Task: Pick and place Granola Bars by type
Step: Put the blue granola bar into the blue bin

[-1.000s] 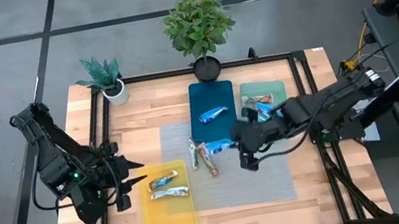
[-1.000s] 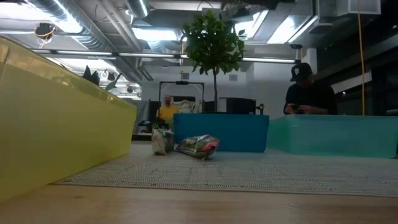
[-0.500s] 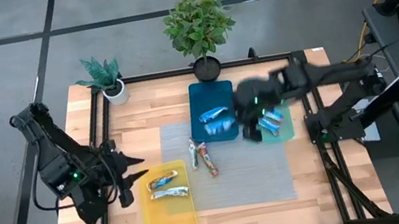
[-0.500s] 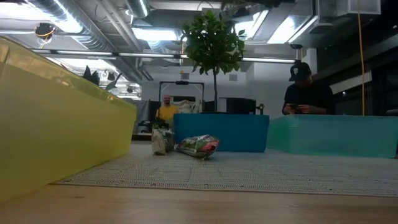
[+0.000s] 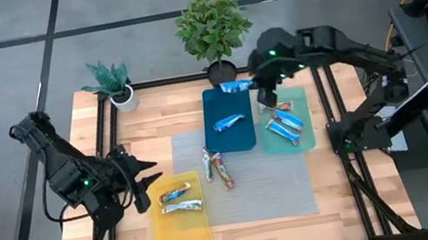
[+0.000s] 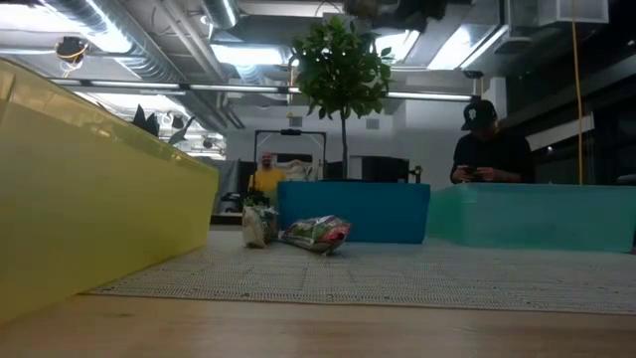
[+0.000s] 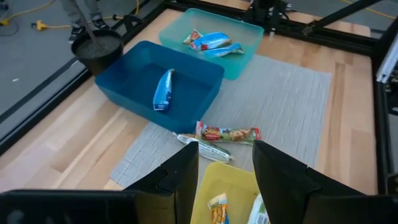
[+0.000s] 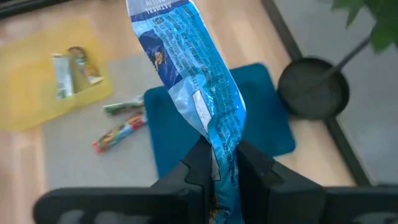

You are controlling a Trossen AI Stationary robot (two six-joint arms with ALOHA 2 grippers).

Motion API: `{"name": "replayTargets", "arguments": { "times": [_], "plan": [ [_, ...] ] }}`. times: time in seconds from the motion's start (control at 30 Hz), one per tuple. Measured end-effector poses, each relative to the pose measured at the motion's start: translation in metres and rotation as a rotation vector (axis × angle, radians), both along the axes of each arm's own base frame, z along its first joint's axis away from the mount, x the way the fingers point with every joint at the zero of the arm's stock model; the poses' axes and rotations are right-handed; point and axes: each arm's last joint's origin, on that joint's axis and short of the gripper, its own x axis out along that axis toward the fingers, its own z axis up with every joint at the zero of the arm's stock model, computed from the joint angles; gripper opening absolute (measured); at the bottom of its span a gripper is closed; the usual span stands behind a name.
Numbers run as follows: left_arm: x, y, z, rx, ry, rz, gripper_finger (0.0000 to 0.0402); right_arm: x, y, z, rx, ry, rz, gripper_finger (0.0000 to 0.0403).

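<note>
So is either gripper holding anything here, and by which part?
The right gripper pinches a blue granola bar by one wrapper end; the left gripper is open, holding nothing.

Even overhead light, soft shadows under my arms. Ceiling strip lights (image 6: 248, 55) glare at table height; the near yellow tray (image 6: 89, 189) looks blurred, like the wrapper (image 8: 193, 81) in my right claw.

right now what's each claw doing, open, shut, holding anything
Left claw: open, holding nothing, poised by the yellow tray.
Right claw: shut on a blue granola bar, raised over the far end of the blue tray.
</note>
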Motion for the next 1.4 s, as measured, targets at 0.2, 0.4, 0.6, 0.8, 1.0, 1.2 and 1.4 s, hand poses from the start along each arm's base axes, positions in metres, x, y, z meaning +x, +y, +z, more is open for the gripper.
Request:
{"name": "replayTargets", "arguments": {
  "times": [0.2, 0.4, 0.6, 0.8, 1.0, 1.2, 1.4],
  "plan": [
    [0.007, 0.008, 0.000, 0.010, 0.011, 0.043, 0.0144, 0.028, -0.041, -0.032, 0.009, 0.085, 0.059, 0.0057],
    [0.012, 0.015, -0.001, -0.023, 0.033, 0.073, 0.0145, 0.044, -0.058, -0.056, 0.053, 0.138, 0.141, 0.0057],
    [0.014, 0.017, -0.001, -0.059, 0.036, 0.099, 0.0144, 0.068, -0.070, -0.091, 0.070, 0.221, 0.174, 0.0057],
    [0.014, 0.017, -0.001, -0.066, 0.033, 0.102, 0.0144, 0.083, -0.076, -0.145, 0.112, 0.326, 0.206, 0.0057],
    [0.014, 0.017, -0.001, -0.074, 0.025, 0.113, 0.0145, 0.086, -0.078, -0.163, 0.101, 0.312, 0.207, 0.0057],
    [0.014, 0.017, -0.001, -0.072, 0.022, 0.114, 0.0144, 0.092, -0.084, -0.190, 0.040, 0.253, 0.174, 0.0057],
    [0.014, 0.017, -0.001, -0.080, 0.019, 0.119, 0.0145, 0.086, -0.081, -0.220, 0.068, 0.282, 0.155, 0.0057]
  ]
}}
